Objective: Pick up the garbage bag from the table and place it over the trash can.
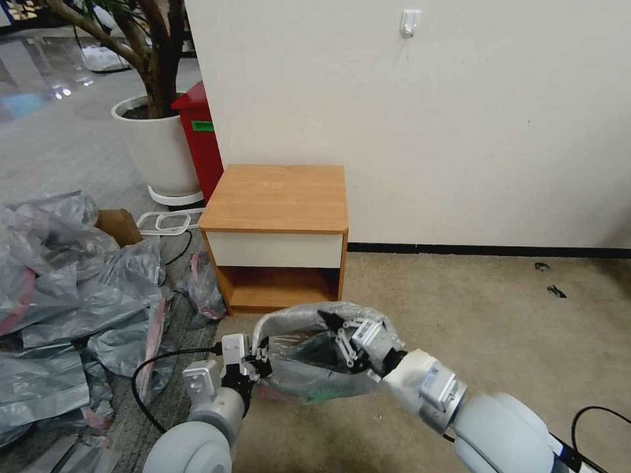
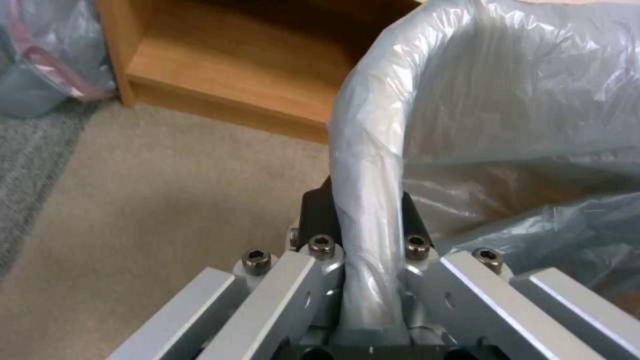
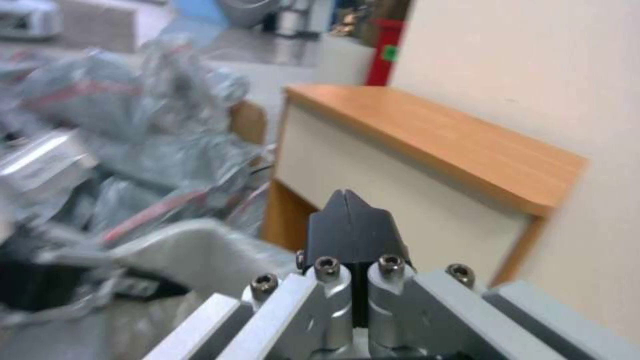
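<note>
The garbage bag (image 1: 309,376), grey crinkly plastic, is draped over the trash can, whose rounded rim (image 1: 279,317) shows through it, on the carpet just in front of the table (image 1: 276,197). My left gripper (image 1: 260,360) is at the can's left side. In the left wrist view this gripper (image 2: 368,210) is shut on the bag-wrapped rim (image 2: 370,150). My right gripper (image 1: 330,321) is over the can's far right part, with the bag around it. Its black fingertips (image 3: 347,210) are pressed together with nothing between them, in front of the table's drawer front (image 3: 400,195).
A big heap of grey bags (image 1: 66,295) covers the floor on the left, with a cardboard box (image 1: 118,223) behind it. A red bin (image 1: 200,138) and a white plant pot (image 1: 154,144) stand beside the table. A black cable (image 1: 148,368) loops near my left arm. Open carpet (image 1: 493,315) lies to the right.
</note>
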Available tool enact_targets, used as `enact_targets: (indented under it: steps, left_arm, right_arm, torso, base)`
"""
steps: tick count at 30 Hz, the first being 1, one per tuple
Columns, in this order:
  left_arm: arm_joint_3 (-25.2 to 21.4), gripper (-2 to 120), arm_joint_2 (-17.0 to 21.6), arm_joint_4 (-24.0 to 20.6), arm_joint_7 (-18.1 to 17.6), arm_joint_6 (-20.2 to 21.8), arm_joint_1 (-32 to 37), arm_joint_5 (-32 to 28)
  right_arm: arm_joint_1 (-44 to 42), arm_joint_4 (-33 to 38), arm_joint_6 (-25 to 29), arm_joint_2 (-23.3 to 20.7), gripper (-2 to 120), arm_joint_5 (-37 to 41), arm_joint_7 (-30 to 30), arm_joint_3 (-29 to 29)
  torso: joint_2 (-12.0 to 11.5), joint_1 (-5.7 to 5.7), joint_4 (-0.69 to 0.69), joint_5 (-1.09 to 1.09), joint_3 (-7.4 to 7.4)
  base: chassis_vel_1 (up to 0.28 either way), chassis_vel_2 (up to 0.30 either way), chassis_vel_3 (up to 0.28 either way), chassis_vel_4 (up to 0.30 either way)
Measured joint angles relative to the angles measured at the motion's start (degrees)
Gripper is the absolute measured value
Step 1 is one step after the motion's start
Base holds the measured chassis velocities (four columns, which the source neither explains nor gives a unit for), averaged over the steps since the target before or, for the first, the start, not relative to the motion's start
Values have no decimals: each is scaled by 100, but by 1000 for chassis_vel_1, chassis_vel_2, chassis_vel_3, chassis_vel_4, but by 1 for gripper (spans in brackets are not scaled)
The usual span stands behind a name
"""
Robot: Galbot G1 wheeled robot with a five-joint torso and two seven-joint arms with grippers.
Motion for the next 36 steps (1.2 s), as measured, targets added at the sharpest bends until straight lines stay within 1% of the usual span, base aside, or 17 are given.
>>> enact_targets:
  steps: [7,8,11,12,14,17,20,22,23,26,27,29,30,31,32,34,36]
  left_arm:
    - [-188,3,17,-58,-31,15,-7,-302]
    - [-242,3,37,-56,-31,20,-2,-350]
    - [-344,3,148,-31,24,96,17,-476]
    - [-344,3,148,-31,24,96,17,-476]
    - [-400,3,236,35,105,174,1,-567]
    - [-421,3,268,96,142,192,-21,-581]
    - [-411,3,295,406,313,203,-50,-573]
    - [-386,3,277,626,443,173,-55,-496]
    - [-386,3,277,626,443,173,-55,-496]
    - [-343,3,250,830,492,140,-83,-413]
    - [-343,3,250,830,492,140,-83,-413]
    - [-300,3,232,971,524,108,-90,-359]
    - [-279,3,212,1048,547,97,-96,-330]
    - [-279,3,212,1048,547,97,-96,-330]
    - [-269,3,189,1134,590,81,-108,-297]
    - [-263,3,178,1184,614,72,-114,-274]
    - [-245,3,172,1238,658,65,-115,-226]
  right_arm:
    - [-286,-299,440,404,0,289,299,570]
    - [-380,-372,619,509,0,345,510,664]
    - [-593,-470,1046,840,0,443,1149,637]
    - [-593,-470,1046,840,0,443,1149,637]
    - [-746,-546,1327,1139,0,446,1453,548]
    - [-809,-614,1470,1299,4,389,1497,527]
    - [-899,-828,1817,1676,20,187,1455,472]
    - [-904,-890,1904,1802,29,147,1393,446]
    - [-904,-890,1904,1802,29,147,1393,446]
    - [-887,-910,1952,1868,43,129,1314,446]
    - [-887,-910,1952,1868,43,129,1314,446]
    - [-874,-913,1993,1880,51,127,1253,458]
    - [-868,-925,2013,1881,59,127,1224,465]
    - [-868,-925,2013,1881,59,127,1224,465]
    - [-859,-945,2032,1881,65,127,1201,476]
    - [-853,-960,2047,1880,68,127,1189,484]
    - [-842,-992,2074,1880,77,127,1176,501]
  torso:
    - [0,0,0,0,0]
    - [0,0,1,0,0]
    - [0,0,0,1,0]
    - [0,0,0,1,0]
    - [0,0,0,0,0]
    - [0,0,0,-1,0]
    - [0,0,0,-1,0]
    - [0,0,1,0,0]
    - [0,0,1,0,0]
    - [0,0,0,0,0]
    - [0,0,0,0,0]
    - [0,0,0,0,0]
    - [0,0,1,0,0]
    - [0,0,1,0,0]
    - [0,0,1,0,0]
    - [0,0,0,1,0]
    - [0,0,0,0,0]
  base:
    - [0,0,0,0]
    - [0,0,0,0]
    - [0,0,0,0]
    - [0,0,0,0]
    - [0,0,0,0]
    - [0,0,0,0]
    - [0,0,0,0]
    - [0,0,0,0]
    - [0,0,0,0]
    - [0,0,0,0]
    - [0,0,0,0]
    - [0,0,0,0]
    - [0,0,0,0]
    - [0,0,0,0]
    - [0,0,0,0]
    - [0,0,0,0]
    - [0,0,0,0]
